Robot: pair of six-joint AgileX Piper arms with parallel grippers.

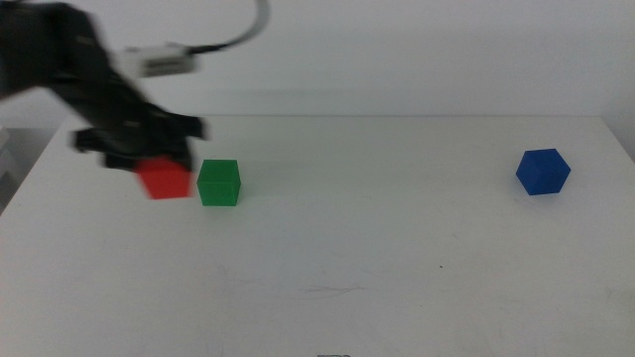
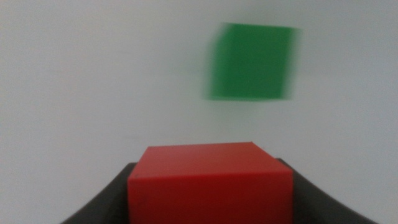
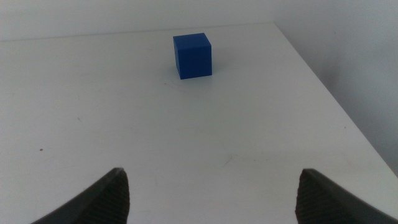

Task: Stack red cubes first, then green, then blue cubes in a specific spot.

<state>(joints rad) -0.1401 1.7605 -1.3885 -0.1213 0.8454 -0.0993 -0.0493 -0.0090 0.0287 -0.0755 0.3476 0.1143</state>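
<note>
My left gripper [image 1: 159, 164] is at the table's left, shut on the red cube [image 1: 165, 179], which sits between its dark jaws in the left wrist view [image 2: 210, 183]. The picture is blurred with motion, and I cannot tell if the red cube touches the table. The green cube [image 1: 218, 182] stands on the table just right of the red one, a small gap between them; it shows beyond the red cube in the left wrist view [image 2: 252, 61]. The blue cube [image 1: 543, 171] rests far right on the table. My right gripper [image 3: 211, 199] is open, well back from the blue cube [image 3: 193, 55].
The white table's far edge [image 1: 397, 115] runs behind the cubes. Its right edge [image 3: 323, 81] passes close to the blue cube. A dark cable [image 1: 238, 35] trails from the left arm.
</note>
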